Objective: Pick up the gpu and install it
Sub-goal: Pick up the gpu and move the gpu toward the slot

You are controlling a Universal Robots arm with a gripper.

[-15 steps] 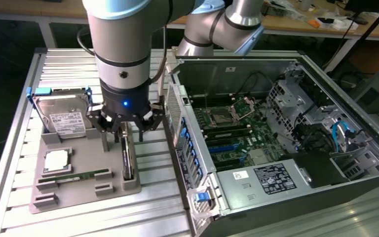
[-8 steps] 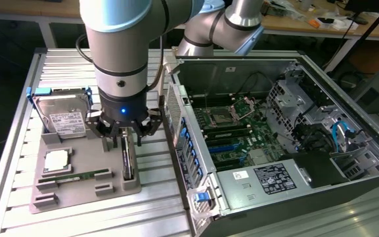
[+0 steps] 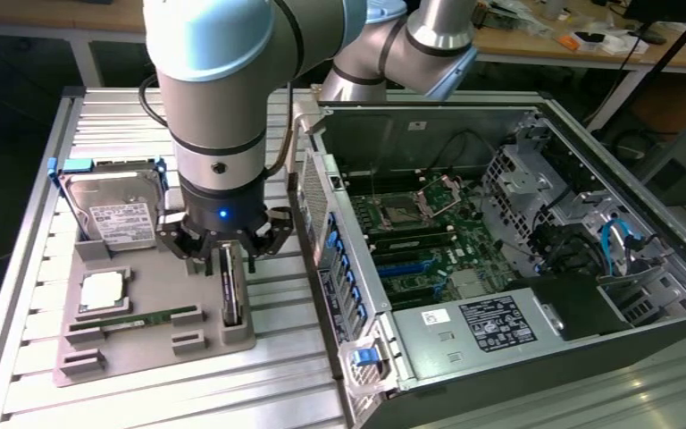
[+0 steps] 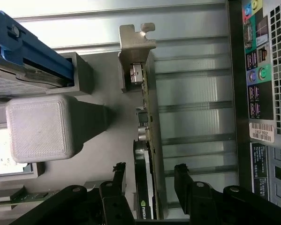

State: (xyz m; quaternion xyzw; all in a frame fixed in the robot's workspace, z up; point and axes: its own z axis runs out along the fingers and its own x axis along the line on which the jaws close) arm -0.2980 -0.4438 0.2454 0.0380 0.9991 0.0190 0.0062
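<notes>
The end effector [image 3: 231, 266] is hanging straight down over the grey parts tray [image 3: 218, 344], which is lying on the slatted metal worktop [image 3: 33, 268] at the exterior view's left. Its jaws are standing wide open and gripping nothing. In the wrist view the two black fingers [image 4: 119, 176] are straddling the gpu [image 4: 144, 154], one on each side of it, with a visible gap between each finger and the card.

The gpu [image 3: 231, 299] is standing on its long edge in a slot at the right-hand side of the tray, on the side nearer the computer case [image 3: 629, 340]. In the wrist view its silver end bracket [image 4: 135, 42] is pointing away from the end effector, and the black shroud is facing the grey block [image 4: 39, 126] of the tray while the green board is facing the case's rear port panel [image 4: 260, 70].

On the tray, the hard drive [image 3: 117, 214] with its white label is leaning in a holder at the far left, a processor [image 3: 103, 290] is lying flat nearer the camera, and a narrow RAM stick [image 3: 140, 320] is lying just nearer than that. The case is lying open at the exterior view's right, showing its motherboard [image 3: 421, 241].
</notes>
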